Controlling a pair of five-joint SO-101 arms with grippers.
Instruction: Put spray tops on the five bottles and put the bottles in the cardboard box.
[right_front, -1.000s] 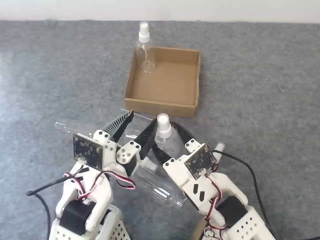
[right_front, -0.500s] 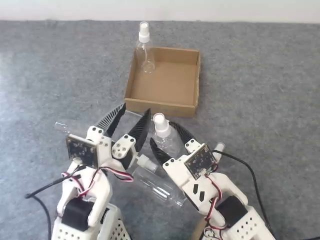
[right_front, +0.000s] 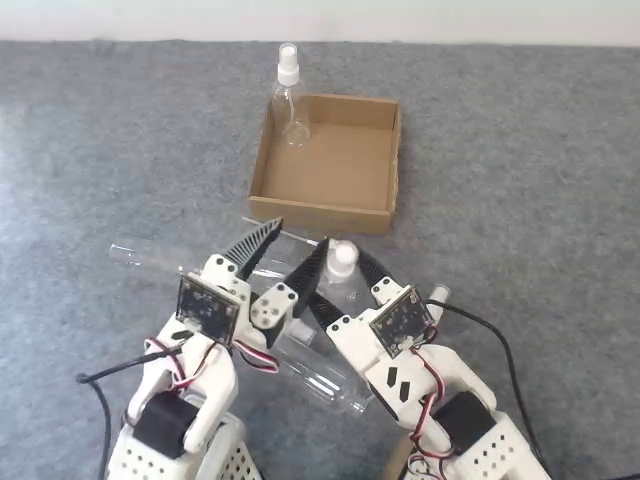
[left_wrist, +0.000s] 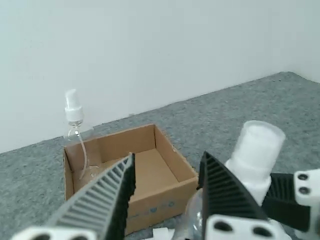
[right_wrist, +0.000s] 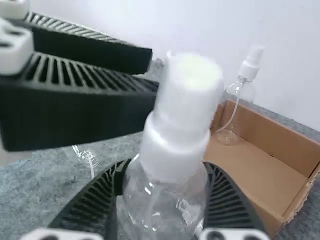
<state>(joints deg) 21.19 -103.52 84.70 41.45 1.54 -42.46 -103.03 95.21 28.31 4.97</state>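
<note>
My right gripper (right_front: 345, 285) is shut on a clear bottle (right_wrist: 162, 192), held upright with a white spray top (right_front: 342, 256) on its neck. My left gripper (right_front: 298, 236) stands open just beside that top, with one black finger (left_wrist: 220, 192) close against it and the top outside the gap. The cardboard box (right_front: 372, 165) lies beyond both grippers. One bottle with a spray top (right_front: 290, 95) stands in the box's far left corner, also seen from the left wrist (left_wrist: 75, 125).
Clear bottles lie on the grey carpet under and between the arms (right_front: 315, 368), and another lies off to the left (right_front: 135, 255). A small white top (right_front: 438, 293) lies by the right arm. Open carpet surrounds the box.
The left gripper swung away to the left, then came back right, close to the spray top. The held bottle shifted slightly right and lower.
</note>
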